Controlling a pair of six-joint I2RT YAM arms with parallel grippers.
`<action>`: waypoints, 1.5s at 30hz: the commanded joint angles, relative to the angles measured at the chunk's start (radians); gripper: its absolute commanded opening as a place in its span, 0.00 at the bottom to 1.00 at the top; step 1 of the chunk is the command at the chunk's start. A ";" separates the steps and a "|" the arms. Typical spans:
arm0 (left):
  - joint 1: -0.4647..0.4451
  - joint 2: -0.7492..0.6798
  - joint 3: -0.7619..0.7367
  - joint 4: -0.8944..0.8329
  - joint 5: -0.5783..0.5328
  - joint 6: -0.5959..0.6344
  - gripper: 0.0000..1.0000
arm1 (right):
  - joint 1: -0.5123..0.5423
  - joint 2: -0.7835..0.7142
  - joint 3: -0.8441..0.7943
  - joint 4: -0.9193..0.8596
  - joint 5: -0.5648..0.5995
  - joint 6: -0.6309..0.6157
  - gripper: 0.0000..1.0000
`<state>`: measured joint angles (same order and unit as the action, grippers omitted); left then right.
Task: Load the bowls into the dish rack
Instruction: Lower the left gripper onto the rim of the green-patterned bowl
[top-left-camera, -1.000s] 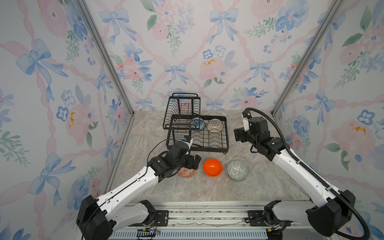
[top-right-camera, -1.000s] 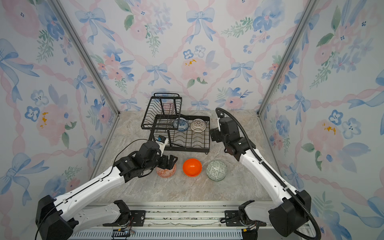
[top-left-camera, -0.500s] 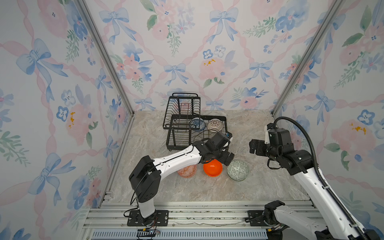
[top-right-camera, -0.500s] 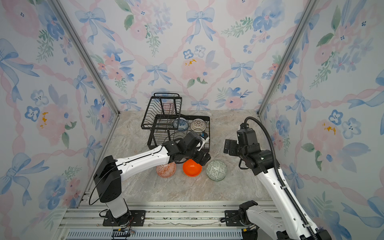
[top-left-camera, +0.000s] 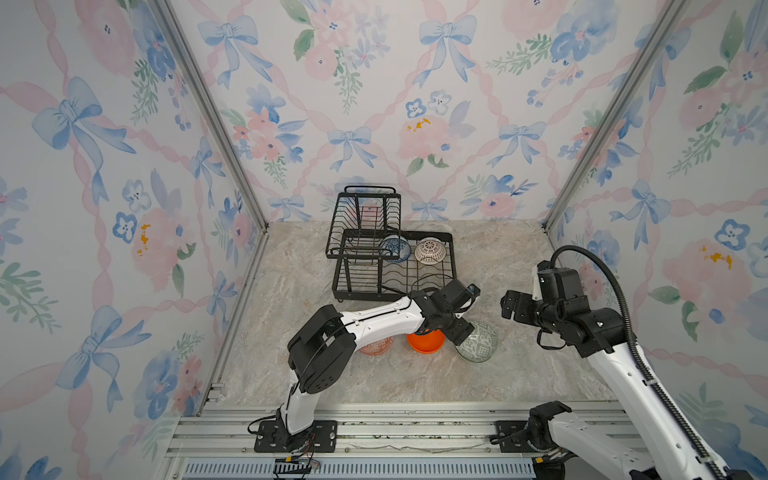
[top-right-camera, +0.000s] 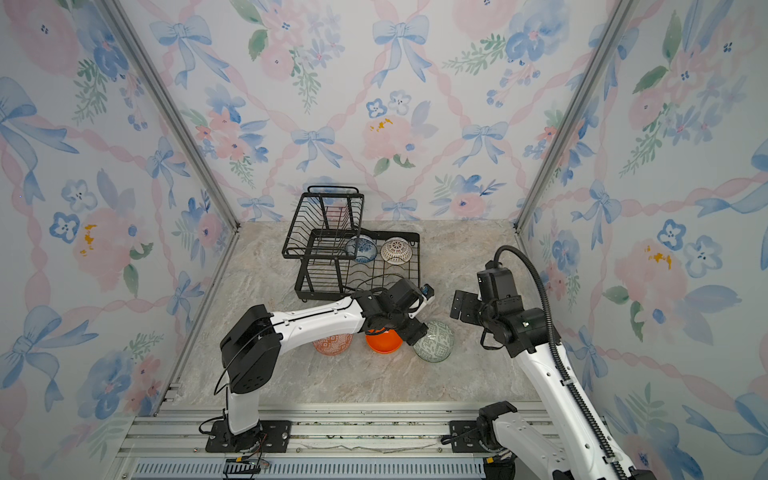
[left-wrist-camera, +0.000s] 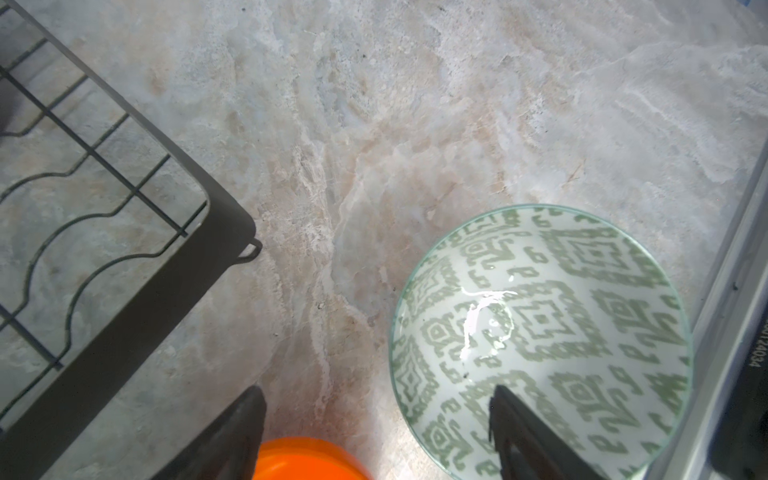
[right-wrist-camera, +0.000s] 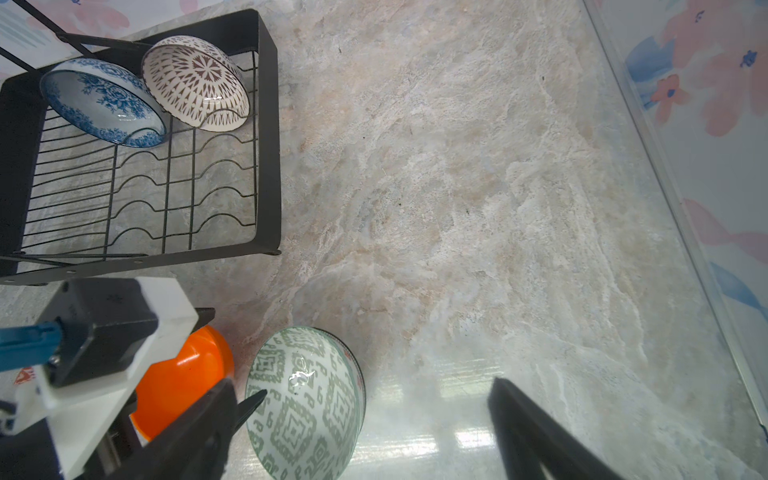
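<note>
The grey-green patterned bowl (top-left-camera: 478, 343) (left-wrist-camera: 540, 324) stands on the marble top to the right of the plain orange bowl (top-left-camera: 424, 341) and the orange-white geometric bowl (top-left-camera: 376, 345). My left gripper (top-left-camera: 455, 328) (left-wrist-camera: 376, 392) is open and straddles the grey-green bowl's left rim, one finger inside it and one between it and the orange bowl. In the black dish rack (top-left-camera: 361, 266) (right-wrist-camera: 268, 124) lean a blue-white bowl (right-wrist-camera: 99, 99) and a white-brown lattice bowl (right-wrist-camera: 195, 79). My right gripper (top-left-camera: 509, 305) (right-wrist-camera: 361, 382) hangs open and empty, to the right of the bowls.
The rack's upper basket (top-right-camera: 328, 216) rises at the back left of the rack. Floral walls close in both sides and the back. A metal rail (top-left-camera: 374, 432) runs along the front edge. Bare marble (top-left-camera: 519, 257) lies right of the rack.
My left arm swung right, from the orange-white bowl to the grey-green bowl, and its jaws began to narrow. My right arm drew back from the rack toward the right front.
</note>
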<state>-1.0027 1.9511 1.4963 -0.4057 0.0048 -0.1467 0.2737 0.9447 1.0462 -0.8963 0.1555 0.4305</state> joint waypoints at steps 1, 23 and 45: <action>0.019 0.022 0.026 0.011 0.018 0.047 0.76 | -0.009 0.010 -0.016 0.011 0.036 0.041 0.97; 0.049 0.095 0.014 0.093 0.248 0.065 0.46 | -0.040 0.065 0.043 0.002 0.064 -0.003 0.97; 0.059 0.115 0.021 0.091 0.250 0.047 0.19 | -0.060 0.061 0.017 0.028 0.027 -0.013 0.97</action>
<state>-0.9543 2.0628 1.5028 -0.3115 0.2436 -0.0902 0.2230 1.0142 1.0626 -0.8780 0.1928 0.4259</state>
